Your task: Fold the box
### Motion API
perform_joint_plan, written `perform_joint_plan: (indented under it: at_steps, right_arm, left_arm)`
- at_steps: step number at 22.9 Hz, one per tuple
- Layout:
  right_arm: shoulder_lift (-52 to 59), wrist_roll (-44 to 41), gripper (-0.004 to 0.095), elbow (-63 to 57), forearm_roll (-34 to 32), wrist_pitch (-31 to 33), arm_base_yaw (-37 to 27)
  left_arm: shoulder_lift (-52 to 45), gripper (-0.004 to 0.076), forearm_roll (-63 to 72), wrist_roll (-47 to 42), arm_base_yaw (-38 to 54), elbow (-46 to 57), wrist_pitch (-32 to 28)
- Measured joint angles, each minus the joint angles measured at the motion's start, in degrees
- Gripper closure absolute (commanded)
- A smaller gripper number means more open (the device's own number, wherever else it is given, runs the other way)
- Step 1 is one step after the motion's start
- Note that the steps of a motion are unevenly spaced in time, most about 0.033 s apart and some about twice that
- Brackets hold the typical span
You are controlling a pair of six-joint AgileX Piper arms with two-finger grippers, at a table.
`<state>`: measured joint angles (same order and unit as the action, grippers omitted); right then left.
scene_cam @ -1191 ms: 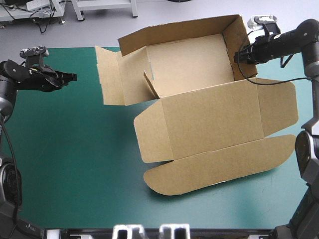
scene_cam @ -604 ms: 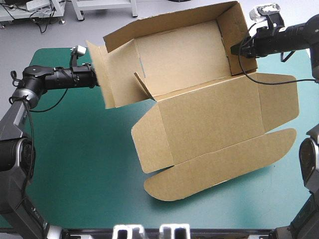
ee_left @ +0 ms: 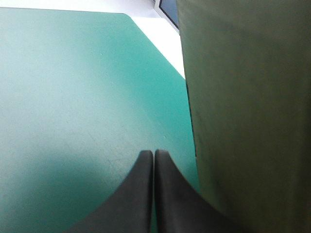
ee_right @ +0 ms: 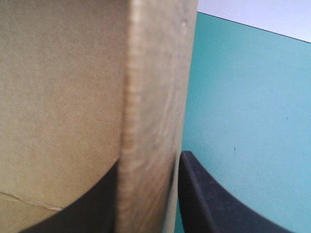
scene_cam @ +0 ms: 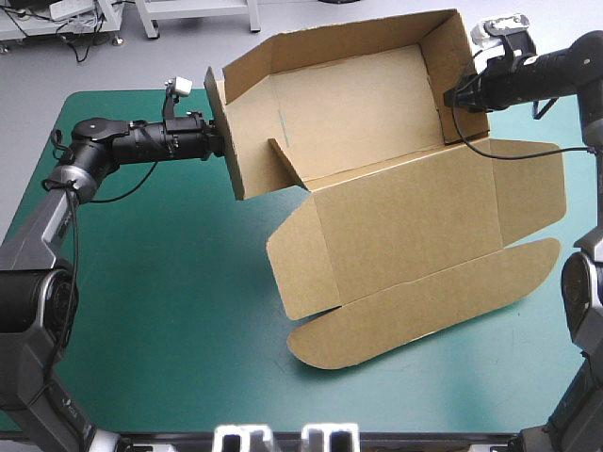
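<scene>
Box (ee_right: 73, 97) wall between right tool (ee_right: 148, 170) fingers

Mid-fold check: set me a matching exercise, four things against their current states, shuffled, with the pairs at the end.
Things
1. left gripper
2. right gripper
3. rounded lid flap
4. left end flap

States
A. lying flat on the teal-green cover
B. fingers shut, holding nothing
C. raised on edge
D. fingers shut on the right wall of the box

Pairs: 1-B, 2-D, 3-A, 4-C
</scene>
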<state>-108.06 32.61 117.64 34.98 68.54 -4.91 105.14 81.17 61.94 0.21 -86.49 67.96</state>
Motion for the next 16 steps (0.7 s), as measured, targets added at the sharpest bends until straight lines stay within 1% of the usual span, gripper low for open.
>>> perform_joint_plan:
  at_steps: [4,11,16]
  right_arm:
    - [-0.6,-0.3,0.0926,0.0,-0.4,-1.1,0.0]
    - [-0.6,-0.6,0.0927,0.0,-1.0,-2.1,0.0]
    - [-0.6,-0.6,0.0926,0.0,-1.0,-2.3,0.0]
  left_arm:
    - [-3.3,0.0667,0.2,-0.7,0.0,0.0,0.2]
    - [-4.7,0.0667,0.2,-2.7,0.0,0.0,0.2]
    - [-5.9,0.0667,-3.0,-4.6,0.0,-0.3,0.3]
